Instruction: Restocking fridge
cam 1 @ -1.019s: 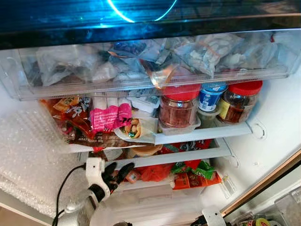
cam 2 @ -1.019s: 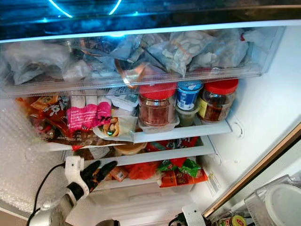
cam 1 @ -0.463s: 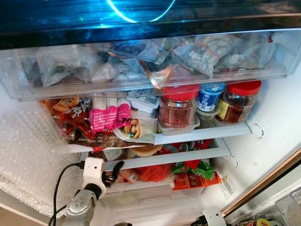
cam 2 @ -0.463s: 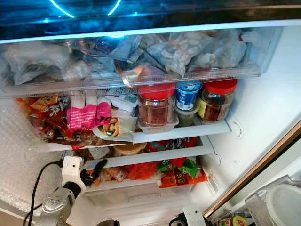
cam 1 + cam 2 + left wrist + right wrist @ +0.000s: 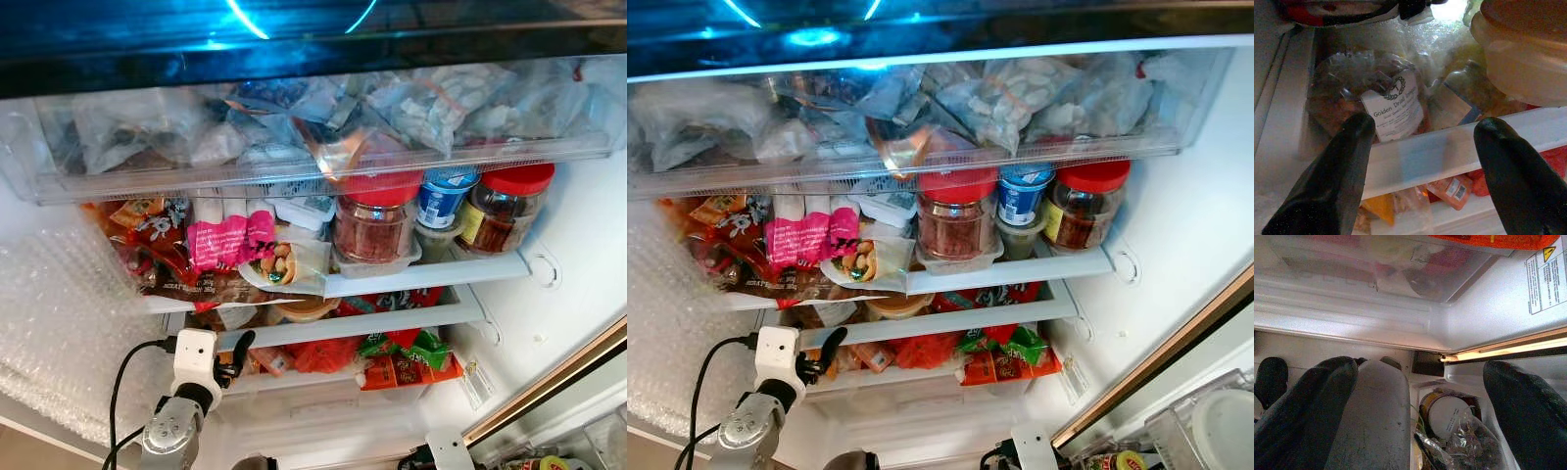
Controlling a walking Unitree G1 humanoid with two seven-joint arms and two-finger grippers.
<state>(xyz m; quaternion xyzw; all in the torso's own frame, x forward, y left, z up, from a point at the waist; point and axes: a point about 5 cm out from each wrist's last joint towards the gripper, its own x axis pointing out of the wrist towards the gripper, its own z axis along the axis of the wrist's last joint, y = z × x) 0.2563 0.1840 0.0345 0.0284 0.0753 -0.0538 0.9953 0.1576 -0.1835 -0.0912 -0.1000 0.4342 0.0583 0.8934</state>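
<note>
The left gripper point(image 5: 1420, 147) is held at the front edge of a white fridge shelf point(image 5: 1449, 147), its fingers point(image 5: 1342, 161) spread wide with nothing between them. Just behind that edge lies a clear crinkled plastic bag of dried fruit with a white printed label point(image 5: 1393, 105), resting on the shelf beside a pale tub with a brown lid point(image 5: 1520, 54). The bag is judged to be light, soft and easily crushed, and its film likely slippery; a hold across its bunched upper part would seem safer than a pinch on the label face. The shelf lip stands between the fingers and the bag, so a reach over it would be needed.

The right gripper point(image 5: 1420, 396) is seen low beneath the fridge body, fingers wide apart and empty, near a jar with a white lid point(image 5: 1447, 413).

The bag's lower half is hidden by the shelf edge, and its contents cannot be made out clearly. In the head views the left gripper point(image 5: 235, 357) is small and partly masked by its white wrist housing point(image 5: 193, 354).
</note>
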